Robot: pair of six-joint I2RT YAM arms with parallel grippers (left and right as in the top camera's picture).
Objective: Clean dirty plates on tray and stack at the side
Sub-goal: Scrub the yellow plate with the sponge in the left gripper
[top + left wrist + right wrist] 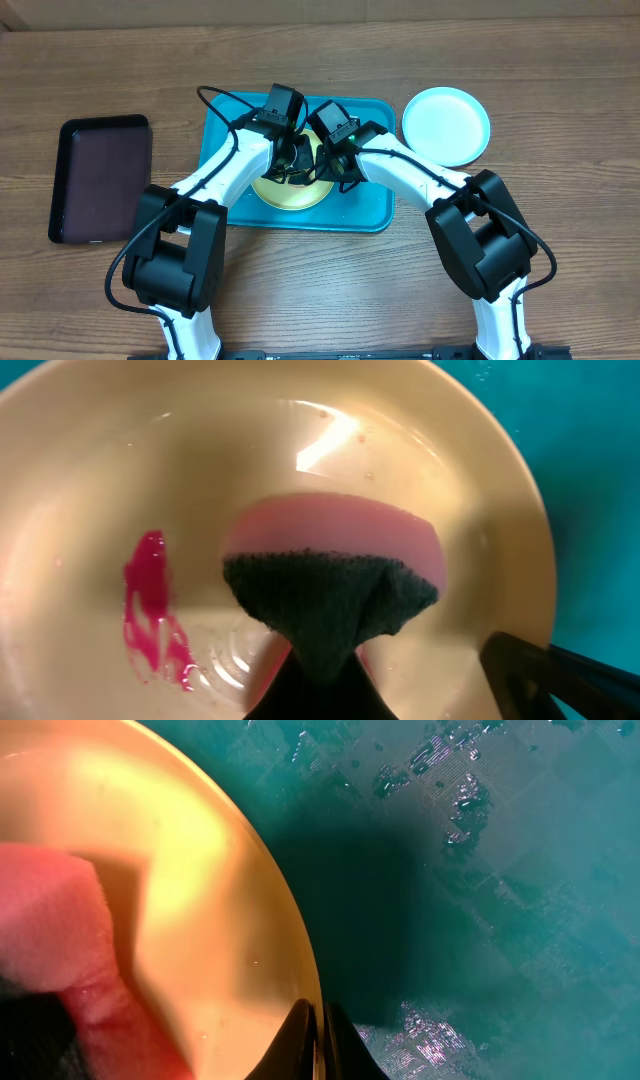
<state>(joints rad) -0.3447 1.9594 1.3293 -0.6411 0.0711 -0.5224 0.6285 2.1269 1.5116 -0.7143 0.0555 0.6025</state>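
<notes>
Nearest the left wrist camera, the left gripper (315,685) was clamped on a pink foam sponge (340,535) with a dark scouring face, set against the wet inner surface of the yellow-green rimmed round plastic plate (120,460). A red smear (150,610) lay just beside the sponge, not yet wiped. At the plate's edge the right gripper (318,1025) was pinched almost closed on the rim, apparently steadying it. The plate sat inside the large turquoise rectangular plastic tray (500,920), whose floor carried water droplets (455,805). Beyond the tray, a pale blue round plastic plate (446,124) lay apart on the wooden table (560,60) to the right, and a dark maroon rectangular tray (100,178) lay well to the left.

Risks, as judged:
- The thin rim grip could slip on wet plastic if the sponge pushed hard sideways, letting the plate slide or tip.
- The two grippers, working close together, could collide.
- A stroke missing the smear would leave residue.
</notes>
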